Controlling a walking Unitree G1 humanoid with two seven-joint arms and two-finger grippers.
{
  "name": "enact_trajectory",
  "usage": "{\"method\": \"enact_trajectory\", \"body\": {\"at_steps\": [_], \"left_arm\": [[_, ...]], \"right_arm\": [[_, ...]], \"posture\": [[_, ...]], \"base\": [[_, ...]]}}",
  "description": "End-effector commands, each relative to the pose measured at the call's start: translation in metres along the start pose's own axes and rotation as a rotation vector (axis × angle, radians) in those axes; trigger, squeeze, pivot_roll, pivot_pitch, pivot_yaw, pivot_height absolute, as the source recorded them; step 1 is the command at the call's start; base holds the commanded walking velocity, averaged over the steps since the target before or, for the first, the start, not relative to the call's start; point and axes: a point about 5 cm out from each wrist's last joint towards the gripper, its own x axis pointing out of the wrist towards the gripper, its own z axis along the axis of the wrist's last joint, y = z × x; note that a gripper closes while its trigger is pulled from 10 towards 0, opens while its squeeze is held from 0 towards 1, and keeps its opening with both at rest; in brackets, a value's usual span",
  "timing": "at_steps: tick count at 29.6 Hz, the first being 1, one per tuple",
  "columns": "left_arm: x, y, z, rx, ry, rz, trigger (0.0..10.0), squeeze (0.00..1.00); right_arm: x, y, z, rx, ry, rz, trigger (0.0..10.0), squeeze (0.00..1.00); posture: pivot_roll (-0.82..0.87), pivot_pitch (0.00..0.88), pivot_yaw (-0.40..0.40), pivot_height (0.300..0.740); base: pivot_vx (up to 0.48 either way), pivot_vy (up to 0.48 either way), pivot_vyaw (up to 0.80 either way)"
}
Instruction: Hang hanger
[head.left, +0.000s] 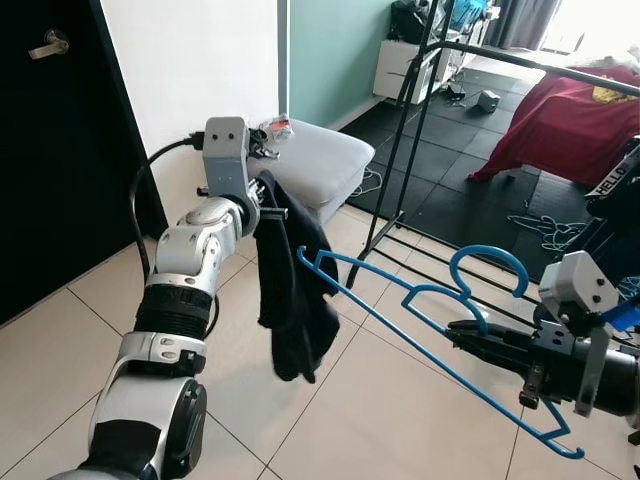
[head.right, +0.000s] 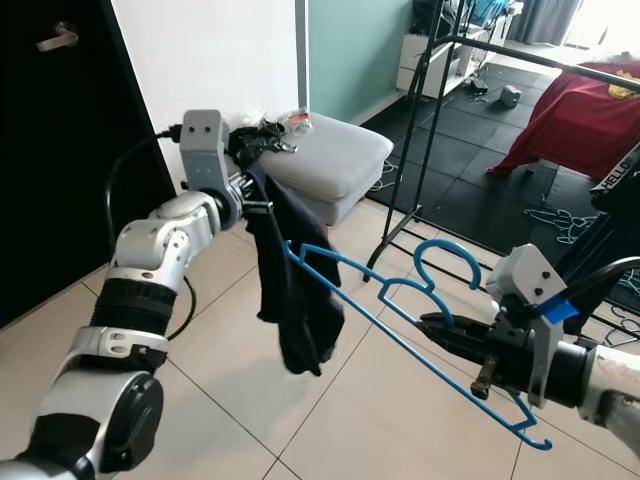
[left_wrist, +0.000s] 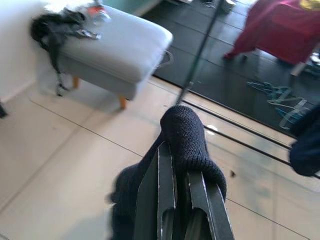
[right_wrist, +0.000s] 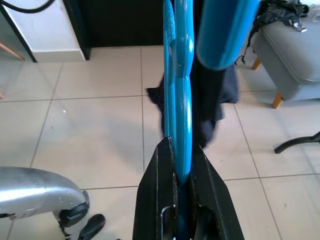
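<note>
A dark navy knitted garment (head.left: 295, 300) hangs limp from my left gripper (head.left: 272, 210), which is raised and shut on its top edge; the left wrist view has the fabric (left_wrist: 186, 135) bunched over the fingertips. My right gripper (head.left: 466, 330) is shut on a blue plastic hanger (head.left: 420, 300) just below its hook. In the right wrist view the hanger (right_wrist: 180, 75) runs straight out from between the fingers. It is held tilted, and its far arm tip reaches the garment's side at about mid-height.
A black clothes rack (head.left: 400, 150) stands behind the hanger, its top rail running right, with a red cloth (head.left: 570, 120) draped over furniture beyond it. A grey ottoman (head.left: 320, 160) sits by the white wall. A black door (head.left: 50, 150) is at left. Loose hangers (head.left: 545, 225) lie on dark mats.
</note>
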Motion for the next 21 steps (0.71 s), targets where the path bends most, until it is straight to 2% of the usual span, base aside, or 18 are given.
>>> {"method": "enact_trajectory", "body": {"at_steps": [1,2,5,7,15,18,21], "left_arm": [[-0.002,-0.012,0.018,0.004,-0.051,-0.039,10.0,0.00],[-0.004,-0.021,0.019,0.009,-0.039,-0.089,10.0,0.00],[-0.006,-0.027,0.020,0.013,-0.029,-0.121,10.0,0.00],[-0.009,-0.036,0.020,0.023,-0.006,-0.171,10.0,0.00],[-0.011,-0.041,0.019,0.039,0.006,-0.198,10.0,0.00],[-0.012,-0.042,0.018,0.072,-0.005,-0.181,10.0,0.00],[-0.011,-0.039,0.017,0.124,-0.028,-0.140,10.0,0.00]], "right_arm": [[0.002,0.001,-0.001,-0.008,0.011,-0.004,10.0,0.00],[0.004,-0.002,-0.002,-0.010,0.017,-0.022,10.0,0.00],[0.005,-0.004,-0.002,-0.010,0.022,-0.031,10.0,0.00],[0.010,-0.007,-0.001,-0.011,0.016,-0.042,10.0,0.00],[0.019,-0.009,0.000,-0.001,0.007,-0.057,10.0,0.00],[0.022,-0.007,0.003,0.009,-0.016,-0.042,10.0,0.00],[0.018,-0.003,0.006,0.013,-0.026,-0.004,10.0,0.00]], "posture": [[-0.06,0.081,0.005,0.740],[-0.06,0.080,0.003,0.740],[-0.06,0.080,0.003,0.740],[-0.06,0.078,0.002,0.740],[-0.05,0.073,-0.001,0.740],[-0.05,0.070,-0.004,0.740],[-0.05,0.070,-0.004,0.740]], "base": [[0.000,0.000,0.00],[0.000,0.000,0.00],[0.000,0.000,0.00],[0.000,0.000,0.00],[0.000,0.000,0.00],[0.000,0.000,0.00],[0.000,0.000,0.00]]}}
